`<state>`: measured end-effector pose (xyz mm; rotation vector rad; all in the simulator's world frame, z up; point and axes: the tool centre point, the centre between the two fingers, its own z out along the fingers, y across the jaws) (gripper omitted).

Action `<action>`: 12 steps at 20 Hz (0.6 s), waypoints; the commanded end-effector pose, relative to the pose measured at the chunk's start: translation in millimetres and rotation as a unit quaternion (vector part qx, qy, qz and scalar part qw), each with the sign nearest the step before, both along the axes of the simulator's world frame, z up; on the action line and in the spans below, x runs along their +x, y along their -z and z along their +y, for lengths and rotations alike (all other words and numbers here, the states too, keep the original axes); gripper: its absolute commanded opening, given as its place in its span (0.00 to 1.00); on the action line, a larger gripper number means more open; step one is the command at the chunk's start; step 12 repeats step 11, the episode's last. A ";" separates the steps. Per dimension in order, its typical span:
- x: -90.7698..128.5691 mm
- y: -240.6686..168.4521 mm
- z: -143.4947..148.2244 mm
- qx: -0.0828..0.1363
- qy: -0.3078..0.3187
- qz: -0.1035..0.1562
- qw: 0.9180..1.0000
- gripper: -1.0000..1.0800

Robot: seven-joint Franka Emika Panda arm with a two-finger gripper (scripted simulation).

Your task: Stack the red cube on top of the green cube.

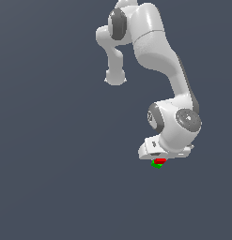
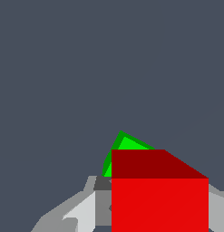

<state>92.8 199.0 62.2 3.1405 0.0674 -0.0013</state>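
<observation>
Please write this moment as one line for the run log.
phase: placing | gripper: low over cubes, jaw state unclear | red cube: between the fingers, above green cube | alignment: cubes look rotated to each other | release: cannot tell

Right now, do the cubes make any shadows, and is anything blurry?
Exterior view: no shadows under the red cube or green cube, and both look tiny and coarse. Wrist view: flat shading, sharp edges, no glare, with the red cube huge and cut off by the frame.
</observation>
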 end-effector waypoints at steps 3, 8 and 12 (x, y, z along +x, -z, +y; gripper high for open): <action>1.4 -0.3 0.5 0.000 0.000 -0.001 1.000 0.96; 1.4 -0.3 0.5 0.000 0.000 -0.001 1.000 0.96; 1.4 -0.3 0.5 0.000 0.000 -0.001 1.000 0.96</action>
